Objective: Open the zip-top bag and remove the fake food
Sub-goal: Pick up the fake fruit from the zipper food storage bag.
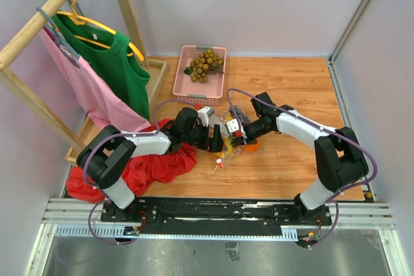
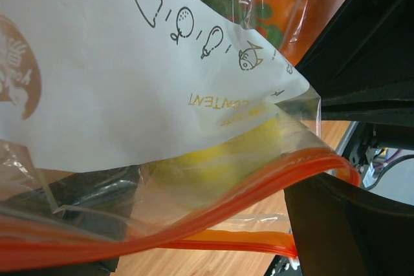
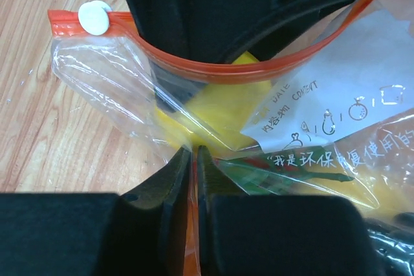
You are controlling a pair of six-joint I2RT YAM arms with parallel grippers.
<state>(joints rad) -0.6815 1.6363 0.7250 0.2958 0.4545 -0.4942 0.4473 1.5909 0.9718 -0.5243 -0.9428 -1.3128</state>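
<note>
Pinching a fold of the bag [image 3: 103,79], the right gripper [image 3: 194,159] has its jaws almost together. A yellow fruit [image 3: 220,105] lies inside, just past them. The left gripper [image 1: 215,138] stands wide, one finger in the orange zip mouth. Both arms stretch low and meet mid-table [image 1: 291,95]. A red cloth [image 1: 158,166] lies under the left arm. Behind, a tan bunch [image 1: 206,64] sits in the basket [image 1: 183,72].

The wooden table [image 1: 291,95] carries a pink basket [image 1: 184,85] at its far edge, with a clothes rack's wooden base [image 1: 158,72] just left of it. A red cloth [image 1: 152,169] lies crumpled near-left, and the zip-top bag [image 1: 226,137] rests mid-table beside it.
</note>
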